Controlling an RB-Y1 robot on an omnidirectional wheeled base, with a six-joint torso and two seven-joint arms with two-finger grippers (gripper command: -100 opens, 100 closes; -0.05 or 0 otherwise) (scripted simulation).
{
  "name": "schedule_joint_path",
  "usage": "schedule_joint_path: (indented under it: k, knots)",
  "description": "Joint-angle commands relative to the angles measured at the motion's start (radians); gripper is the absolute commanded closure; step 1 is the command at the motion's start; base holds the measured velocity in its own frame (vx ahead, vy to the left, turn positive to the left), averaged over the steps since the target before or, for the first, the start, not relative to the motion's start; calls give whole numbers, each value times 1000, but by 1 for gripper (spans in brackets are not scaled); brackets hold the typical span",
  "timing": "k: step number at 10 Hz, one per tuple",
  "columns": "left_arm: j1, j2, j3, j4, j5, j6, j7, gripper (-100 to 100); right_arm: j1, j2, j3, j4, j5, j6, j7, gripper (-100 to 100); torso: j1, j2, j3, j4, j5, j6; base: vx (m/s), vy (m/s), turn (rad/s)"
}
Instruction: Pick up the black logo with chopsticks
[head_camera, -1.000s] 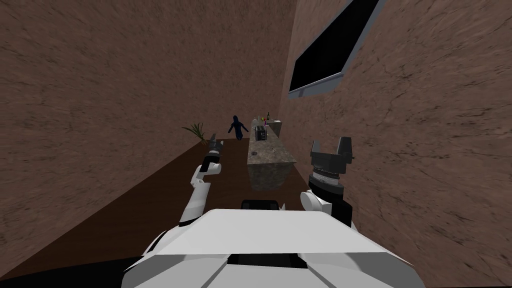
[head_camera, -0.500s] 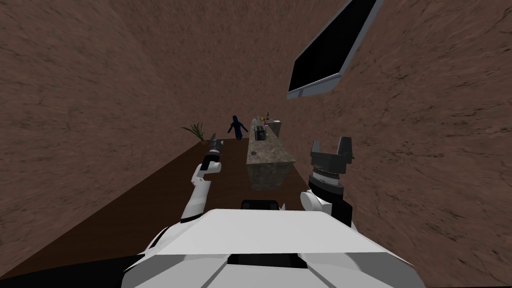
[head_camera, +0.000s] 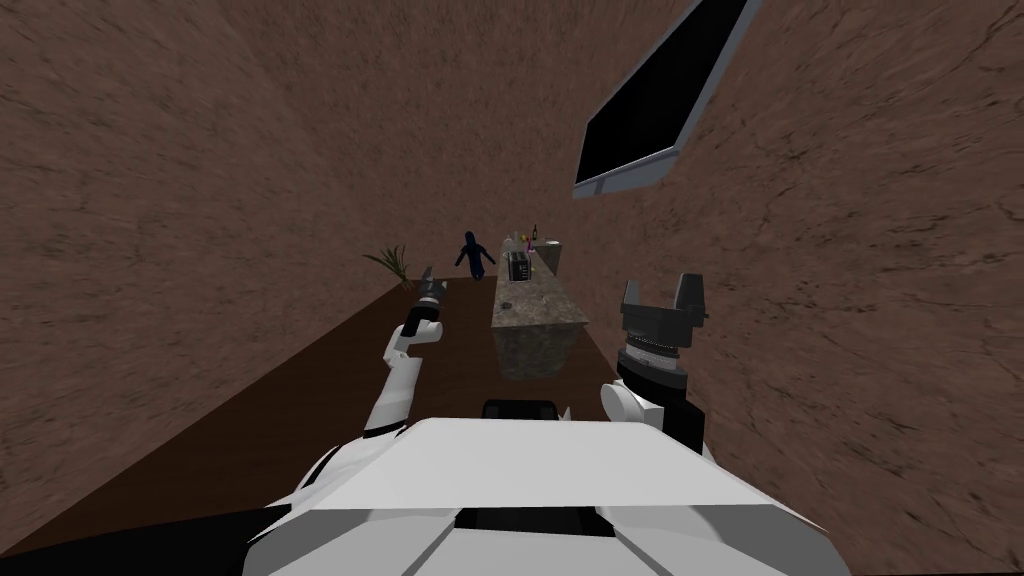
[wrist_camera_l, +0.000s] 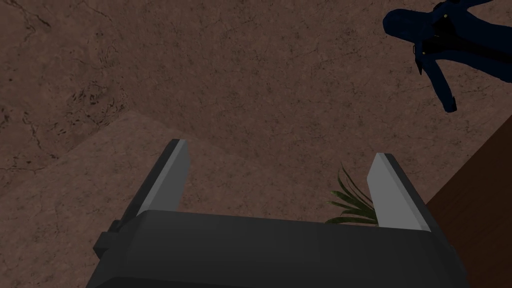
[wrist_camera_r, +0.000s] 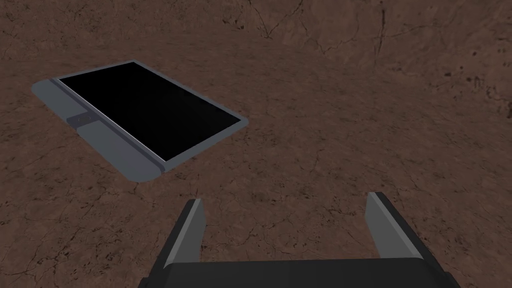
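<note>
A small dark item (head_camera: 507, 305) lies on the near part of a long stone-topped counter (head_camera: 545, 308) ahead of me; I cannot tell what it is from here. My left gripper (head_camera: 427, 281) is held out over the brown floor, left of the counter and well short of the item. Seen from the left wrist, the left gripper (wrist_camera_l: 282, 187) is open with nothing between its fingers. My right gripper (head_camera: 663, 293) is raised by the right wall, and the right wrist view shows the right gripper (wrist_camera_r: 292, 225) open and empty.
A dark boxy appliance (head_camera: 519, 265) and bottles (head_camera: 532, 238) stand farther along the counter. A dark blue figure (head_camera: 476, 254) and a green plant (head_camera: 391, 262) are at the far end of the floor. Brown walls close in on both sides.
The head view has barely changed, and the framed black panel on the right wall has hardly shifted. The right arm keeps its pose, the left arm shifts slightly, and both grippers stay open.
</note>
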Motion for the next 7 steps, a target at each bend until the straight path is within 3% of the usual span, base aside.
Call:
schedule_joint_path:
  k: [1,7]
  knots:
    - [-50,15,19,50,3,50,14,-100,0,0,0,0,0,0,0,0,0,0,0,0,0,0,-30,-38,74]
    - [-66,15,19,64,3,66,14,-100,0,0,0,0,0,0,0,0,0,0,0,0,0,0,-11,-15,-9]
